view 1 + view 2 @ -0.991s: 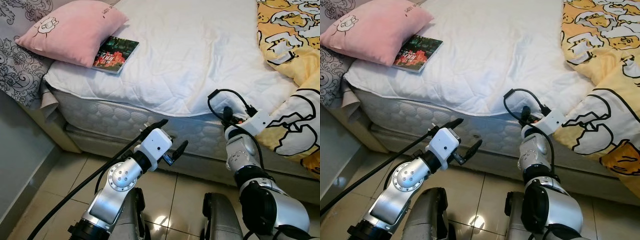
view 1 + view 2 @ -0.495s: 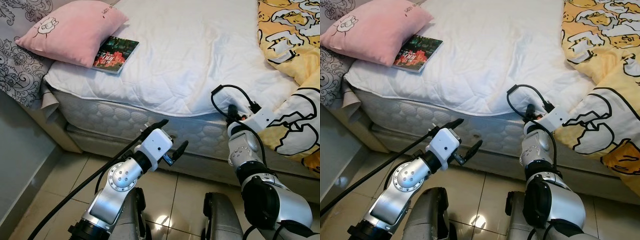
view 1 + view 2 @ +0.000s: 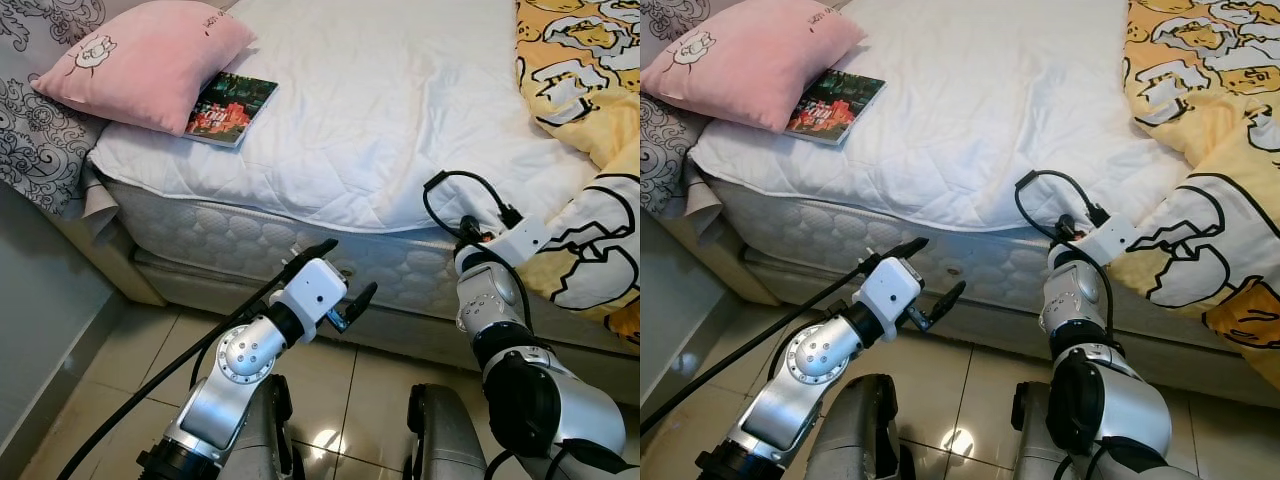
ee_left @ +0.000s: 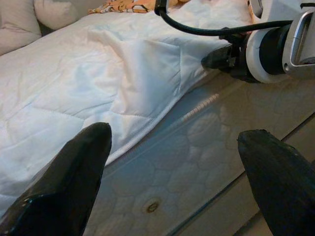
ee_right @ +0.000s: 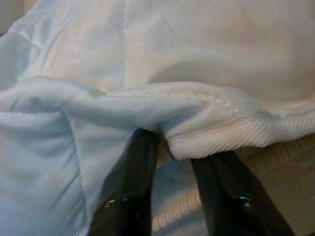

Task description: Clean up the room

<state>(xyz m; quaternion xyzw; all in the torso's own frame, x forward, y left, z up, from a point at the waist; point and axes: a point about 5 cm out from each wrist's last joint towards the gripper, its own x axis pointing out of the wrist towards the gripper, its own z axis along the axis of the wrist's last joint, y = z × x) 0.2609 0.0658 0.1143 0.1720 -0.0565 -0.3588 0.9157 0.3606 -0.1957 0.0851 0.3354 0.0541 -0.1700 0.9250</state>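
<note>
A bed (image 3: 250, 245) spans the scene, its mattress covered by a white quilted sheet (image 3: 400, 110) whose lower edge hangs over the side. A yellow patterned duvet (image 3: 590, 100) is bunched on the robot's right and spills over the bed's edge. A pink pillow (image 3: 150, 60) lies at the left corner, with 1 book (image 3: 232, 108) flat on the sheet, touching the pillow. Below is tiled floor (image 3: 370, 380). The right gripper (image 5: 179, 172) sits at the sheet's hanging edge, its 2 fingers narrowly apart with the hem tucked between them. The left gripper (image 3: 340, 280) hovers before the mattress side, its fingers spread wide and holding nothing.
</note>
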